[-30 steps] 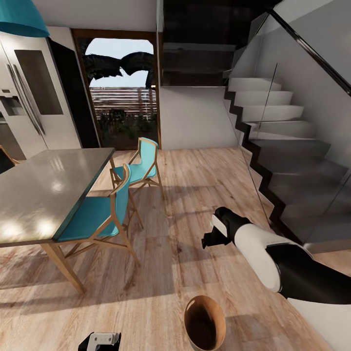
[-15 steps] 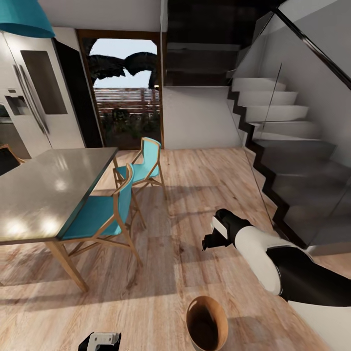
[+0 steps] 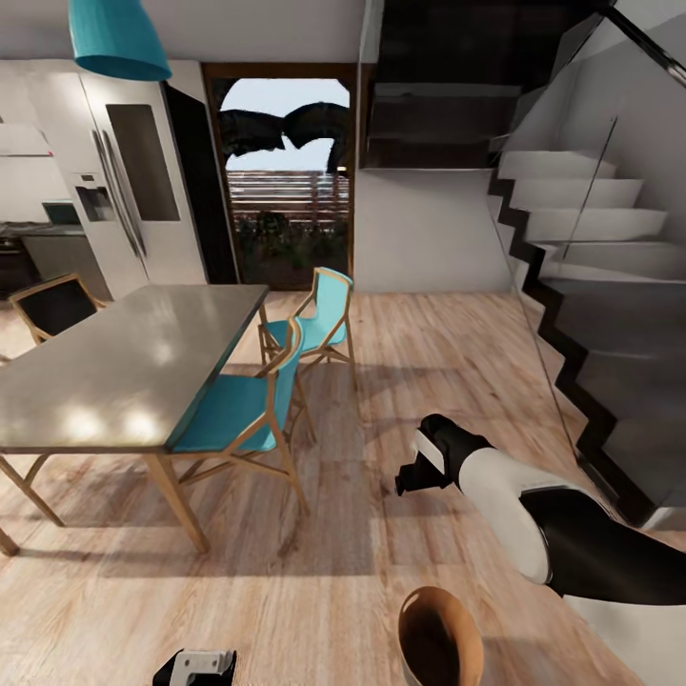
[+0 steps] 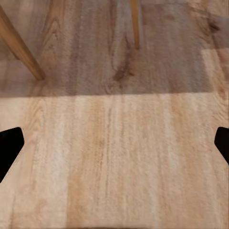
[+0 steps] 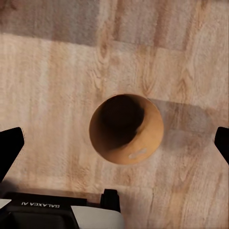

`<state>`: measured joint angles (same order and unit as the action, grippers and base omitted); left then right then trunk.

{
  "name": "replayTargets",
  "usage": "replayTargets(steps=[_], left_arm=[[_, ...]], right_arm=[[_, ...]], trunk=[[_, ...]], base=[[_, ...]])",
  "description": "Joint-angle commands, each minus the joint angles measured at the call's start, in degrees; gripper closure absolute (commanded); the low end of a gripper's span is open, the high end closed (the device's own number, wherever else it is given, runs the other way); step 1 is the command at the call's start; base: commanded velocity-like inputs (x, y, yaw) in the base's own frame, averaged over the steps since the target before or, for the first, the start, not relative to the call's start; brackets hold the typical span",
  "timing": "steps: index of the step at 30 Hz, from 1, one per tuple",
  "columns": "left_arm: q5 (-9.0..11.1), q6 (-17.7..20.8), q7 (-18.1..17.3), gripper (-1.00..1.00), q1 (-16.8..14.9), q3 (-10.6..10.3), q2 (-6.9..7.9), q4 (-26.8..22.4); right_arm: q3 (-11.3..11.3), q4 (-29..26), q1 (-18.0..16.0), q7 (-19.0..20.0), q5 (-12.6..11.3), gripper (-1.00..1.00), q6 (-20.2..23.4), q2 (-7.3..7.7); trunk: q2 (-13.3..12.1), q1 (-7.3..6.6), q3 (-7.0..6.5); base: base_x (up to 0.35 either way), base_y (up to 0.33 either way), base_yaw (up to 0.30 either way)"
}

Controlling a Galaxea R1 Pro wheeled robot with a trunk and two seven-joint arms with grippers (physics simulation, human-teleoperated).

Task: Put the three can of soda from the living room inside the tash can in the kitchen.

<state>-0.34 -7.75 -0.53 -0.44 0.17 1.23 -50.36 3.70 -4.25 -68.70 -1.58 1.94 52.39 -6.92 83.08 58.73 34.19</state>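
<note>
looking down from the head camera i see a dining space with a light wood floor (image 3: 381,362). a grey-topped table (image 3: 114,367) stands to my left, with two teal chairs (image 3: 252,405) tucked along its right side and a dark-seated wooden chair (image 3: 52,305) on its left side. a teal lamp shade (image 3: 119,40) hangs above the table, a steel fridge (image 3: 133,181) stands against the far wall, and a glass door (image 3: 286,176) opens onto an outdoor fence. a staircase (image 3: 591,248) with a glass rail climbs on my right.

the tash can (image 3: 440,636) sits on the floor just in front of me, low in the head view, its brown inside facing up; it is cut off by the frame edge. my right arm (image 3: 505,495) reaches out above and beyond it. in the right wrist view the can (image 5: 126,129) is seen from straight above, round, standing upright on the floor, and i can make out no cans of soda inside it, though part of the interior is in shadow. the right hand (image 5: 114,143) has its fingers spread wide, one tip (image 5: 9,145) at each side of the picture, holding nothing.

the left hand (image 4: 114,140) is also spread open over bare floor, fingertips (image 4: 9,143) wide apart, with wooden chair or table legs (image 4: 21,47) nearby.
</note>
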Motion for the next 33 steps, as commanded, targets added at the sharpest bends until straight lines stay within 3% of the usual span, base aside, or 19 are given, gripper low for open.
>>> replayTargets(steps=[1, 10, 26, 30, 33], left_arm=[[0.0, 0.0, 0.0, -1.0, 0.0, 0.0, -0.02, 0.0], [0.0, -0.1, 0.0, -1.0, 0.0, -0.1, -0.05, -0.1], [0.0, 0.0, 0.1, -1.0, 0.0, -0.1, -0.08, -0.1], [0.0, 0.0, 0.1, -1.0, 0.0, -0.1, -0.13, -0.1], [0.0, 0.1, 0.1, -1.0, 0.0, -0.2, -0.16, 0.0]], right_arm=[[0.0, 0.0, 0.0, 0.0, 0.0, -1.0, 0.0, 0.0], [0.0, 0.0, 0.4, 0.0, 0.0, -1.0, -0.1, 0.05], [0.0, -0.1, 1.1, 0.0, 0.1, -1.0, -1.4, 0.29], [-0.1, -0.3, 2.1, 0.0, 0.1, -1.0, -1.7, 0.72], [-0.1, -1.6, 3.9, 0.3, 0.1, -1.0, -1.9, 2.54]], trunk=[[0.0, 0.0, 0.0], [0.0, 0.0, 0.0], [0.0, 0.0, 0.0], [0.0, 0.0, 0.0], [0.0, 0.0, 0.0]], base=[[0.0, 0.1, 0.225], [0.0, 0.041, 0.182], [0.0, 0.004, 0.025], [0.0, 0.0, 0.002], [0.0, 0.0, 0.0]])
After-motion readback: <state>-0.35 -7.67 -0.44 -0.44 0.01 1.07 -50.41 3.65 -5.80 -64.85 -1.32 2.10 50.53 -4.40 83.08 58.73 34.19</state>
